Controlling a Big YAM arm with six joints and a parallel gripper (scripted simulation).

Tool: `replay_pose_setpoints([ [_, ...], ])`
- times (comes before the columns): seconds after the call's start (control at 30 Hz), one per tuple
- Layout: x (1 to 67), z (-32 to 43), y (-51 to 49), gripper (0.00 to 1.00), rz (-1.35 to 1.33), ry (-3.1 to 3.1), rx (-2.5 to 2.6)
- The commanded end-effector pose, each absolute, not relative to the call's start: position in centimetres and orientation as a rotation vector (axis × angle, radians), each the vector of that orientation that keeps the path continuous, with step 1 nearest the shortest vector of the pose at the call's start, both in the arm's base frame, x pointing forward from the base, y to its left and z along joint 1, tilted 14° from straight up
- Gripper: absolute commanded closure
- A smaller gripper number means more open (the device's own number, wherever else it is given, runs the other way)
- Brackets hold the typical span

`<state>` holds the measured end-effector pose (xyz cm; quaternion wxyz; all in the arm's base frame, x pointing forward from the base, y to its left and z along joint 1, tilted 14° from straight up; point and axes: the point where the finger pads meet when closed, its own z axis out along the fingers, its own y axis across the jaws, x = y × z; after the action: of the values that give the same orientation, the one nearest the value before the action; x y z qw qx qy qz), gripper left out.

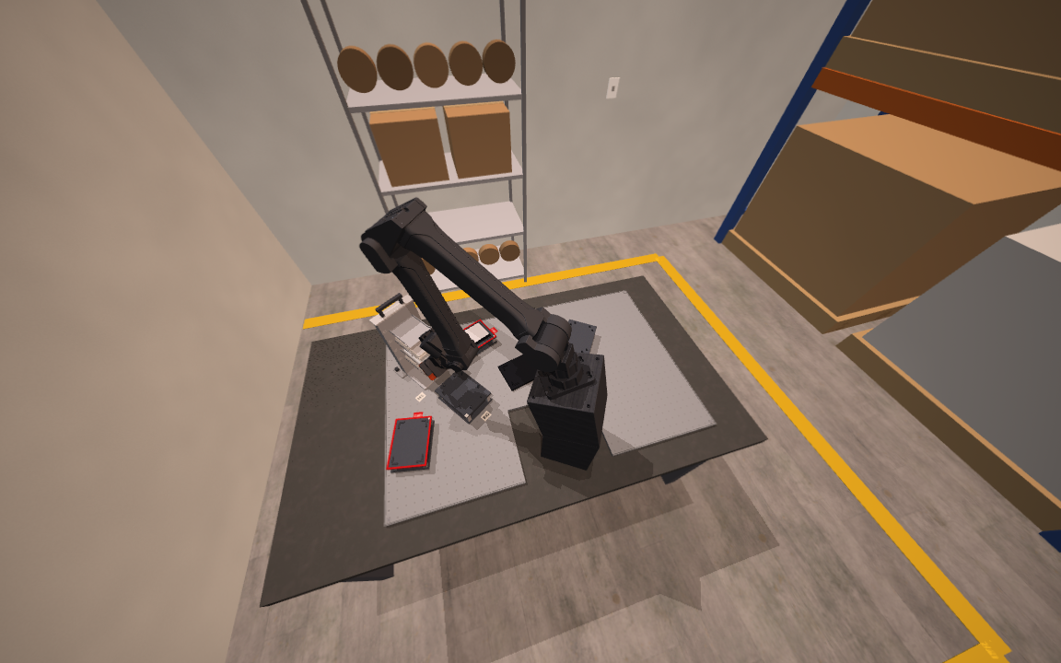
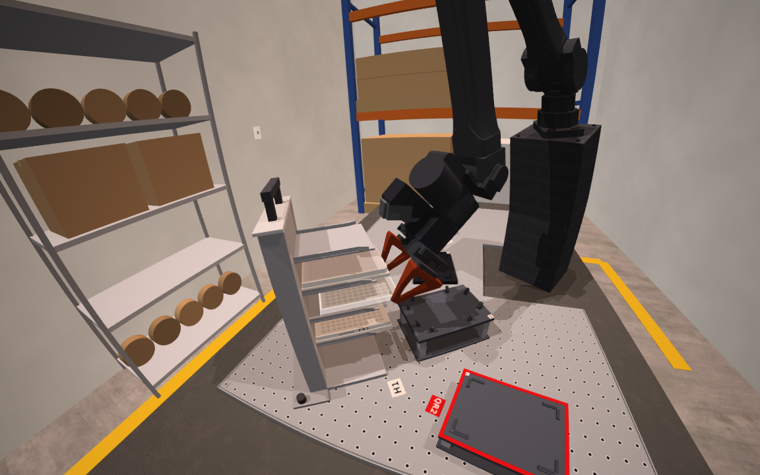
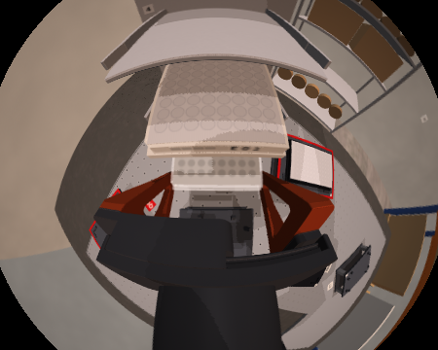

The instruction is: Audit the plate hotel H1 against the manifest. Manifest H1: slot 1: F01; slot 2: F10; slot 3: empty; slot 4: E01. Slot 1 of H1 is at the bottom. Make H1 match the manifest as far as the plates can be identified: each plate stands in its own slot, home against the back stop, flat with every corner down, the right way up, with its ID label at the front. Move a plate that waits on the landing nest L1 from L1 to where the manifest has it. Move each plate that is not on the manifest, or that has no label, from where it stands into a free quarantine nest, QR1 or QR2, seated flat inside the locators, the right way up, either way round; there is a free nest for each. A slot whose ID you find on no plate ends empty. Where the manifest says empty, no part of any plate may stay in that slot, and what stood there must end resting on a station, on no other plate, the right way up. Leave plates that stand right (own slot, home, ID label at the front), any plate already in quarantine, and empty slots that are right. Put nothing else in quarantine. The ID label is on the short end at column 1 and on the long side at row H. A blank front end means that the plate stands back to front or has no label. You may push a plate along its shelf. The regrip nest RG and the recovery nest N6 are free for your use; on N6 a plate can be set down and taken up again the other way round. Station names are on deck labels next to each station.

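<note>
The plate hotel H1 (image 2: 307, 296) stands on the perforated deck with three plates on its shelves. A tan plate (image 2: 341, 268) fills the third slot and juts out forward. A white plate (image 2: 353, 295) lies in the second slot. A tan plate (image 2: 353, 322) is in the bottom slot, and the base below (image 2: 350, 361) looks bare. My gripper (image 2: 397, 277) is at the hotel's front. Its red fingers press both sides of the white plate's front end (image 3: 217, 170), under the top plate (image 3: 215, 111). No ID labels are readable.
A dark raised nest (image 2: 444, 322) sits just below the gripper, in front of the hotel. Red-framed nest QR2 (image 2: 503, 422) is bare. Another red-framed nest holds a white plate (image 3: 310, 165), also seen in the top view (image 1: 478, 331). The arm's base column (image 2: 548, 200) stands behind.
</note>
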<state>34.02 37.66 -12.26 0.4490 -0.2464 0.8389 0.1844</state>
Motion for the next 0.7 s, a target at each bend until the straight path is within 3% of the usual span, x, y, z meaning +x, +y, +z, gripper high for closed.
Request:
replay_pose_setpoints([
  [0.0,33.1,-12.4,37.5,0.14,0.468,2.074,-0.602],
  [0.67,31.0,-13.0,35.9,0.14,0.465,2.078,-0.604],
])
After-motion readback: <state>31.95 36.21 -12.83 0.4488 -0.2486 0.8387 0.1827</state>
